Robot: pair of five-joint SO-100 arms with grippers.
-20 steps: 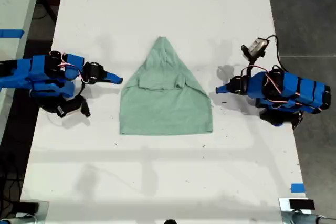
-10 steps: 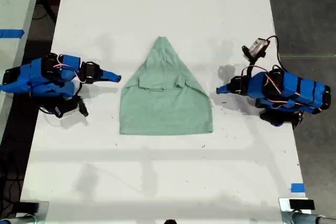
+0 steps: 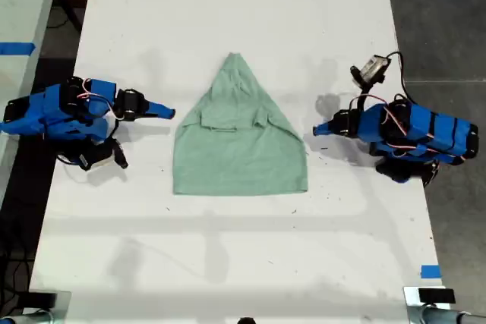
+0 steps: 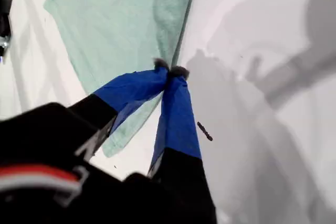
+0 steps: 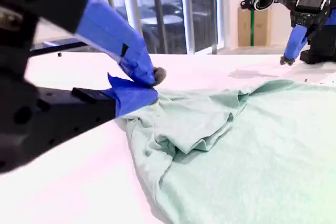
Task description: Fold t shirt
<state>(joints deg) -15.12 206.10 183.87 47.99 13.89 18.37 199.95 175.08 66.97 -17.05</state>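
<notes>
Resting clenched, both tools (image 4: 170, 71) (image 5: 152, 80) hold nothing, just beside t shirt (image 3: 239, 138).

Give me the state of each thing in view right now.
t shirt: partly folded, flat on the table, held by neither hand.
my first hand: shut, empty, beside the shirt's edge.
my second hand: shut, empty, beside the shirt.
</notes>
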